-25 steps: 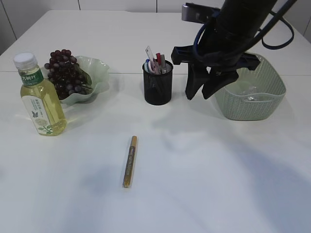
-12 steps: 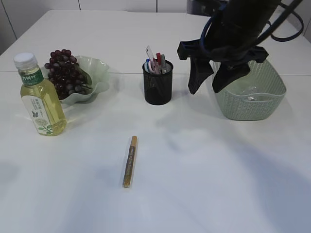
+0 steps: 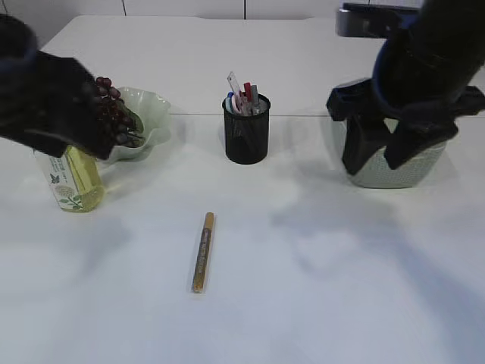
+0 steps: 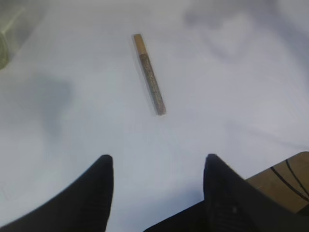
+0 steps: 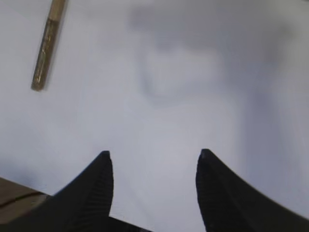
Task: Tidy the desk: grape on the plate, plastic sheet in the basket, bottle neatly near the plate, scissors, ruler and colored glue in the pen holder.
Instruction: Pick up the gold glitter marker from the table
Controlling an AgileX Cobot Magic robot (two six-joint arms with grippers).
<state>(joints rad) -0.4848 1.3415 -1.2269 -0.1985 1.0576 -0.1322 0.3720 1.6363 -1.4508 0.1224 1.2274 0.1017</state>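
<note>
The colored glue, a gold glitter pen, lies alone on the white table in front of the black mesh pen holder. A clear ruler and red-handled pieces stick out of the holder. Dark grapes rest on the pale green plate. My blurred left arm covers the top of the yellow-green bottle. My left gripper is open and empty above the table, with the glue pen ahead of it. My right gripper is also open and empty, in front of the basket. The plastic sheet is hidden.
The glue pen shows at the upper left of the right wrist view. A strip of wooden floor marks the table's near edge. Bare table surrounds the pen.
The right gripper has swung right from beside the pen holder to in front of the basket, its jaws spreading wider. The left arm has come in from the left over the bottle and grapes.
</note>
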